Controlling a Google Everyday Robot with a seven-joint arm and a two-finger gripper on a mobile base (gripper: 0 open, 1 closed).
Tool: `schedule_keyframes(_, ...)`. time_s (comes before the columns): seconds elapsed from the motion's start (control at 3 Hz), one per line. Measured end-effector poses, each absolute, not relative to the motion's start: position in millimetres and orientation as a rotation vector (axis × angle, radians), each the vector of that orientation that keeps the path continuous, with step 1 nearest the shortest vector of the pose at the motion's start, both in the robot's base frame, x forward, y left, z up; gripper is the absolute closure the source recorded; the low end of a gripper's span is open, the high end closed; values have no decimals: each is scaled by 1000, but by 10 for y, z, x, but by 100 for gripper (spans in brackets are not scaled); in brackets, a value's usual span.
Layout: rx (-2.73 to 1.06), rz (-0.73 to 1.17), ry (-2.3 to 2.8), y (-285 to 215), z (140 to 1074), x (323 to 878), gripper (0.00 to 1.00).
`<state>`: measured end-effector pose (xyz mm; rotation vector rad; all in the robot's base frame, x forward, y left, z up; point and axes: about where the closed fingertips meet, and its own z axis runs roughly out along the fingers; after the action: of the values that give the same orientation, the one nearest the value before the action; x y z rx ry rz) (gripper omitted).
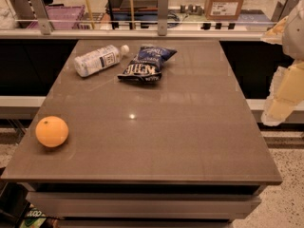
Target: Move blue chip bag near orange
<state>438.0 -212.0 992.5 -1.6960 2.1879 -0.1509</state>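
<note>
**Figure: counter at the start of the reach.** The bag point(146, 64) lies flat near the far edge of the counter point(190, 127), about midway along that edge. Its white lettering faces up and its crimped ends point to the far-right and near-left. The bottle point(98, 60) lies on its side just beside the bag, toward the far-left corner, with its cap end closest to the bag. I cannot tell whether the two touch. The orange point(52, 131) sits by the left edge, close to the near-left corner and well apart from the bag.

The gripper point(284, 96) hangs off the right edge of the counter, above the floor and well clear of everything on top. It is released, and it carries nothing.

**Handling, as I judge it.** The bag looks light, soft and crinkled, with slick foil over air and brittle chips. It should lift easily, but it may sag, slip or crackle inward under a hard squeeze. I would come down on the puffed middle across its short width, or pinch a crimped end where the foil is doubled and stiffer. The far-right end also keeps me furthest from the bottle, which rolls if nudged. The orange rolls too, so I would set the bag down just beside it without touching.
</note>
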Motion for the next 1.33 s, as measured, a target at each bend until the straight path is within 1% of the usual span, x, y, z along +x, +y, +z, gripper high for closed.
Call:
schedule_keyframes(0.67, -1718, -160, 2161, -2106, 9969, 4400, 0)
schedule_keyframes(1.33, -1942, -159, 1857, -1991, 10206, 4616, 0)
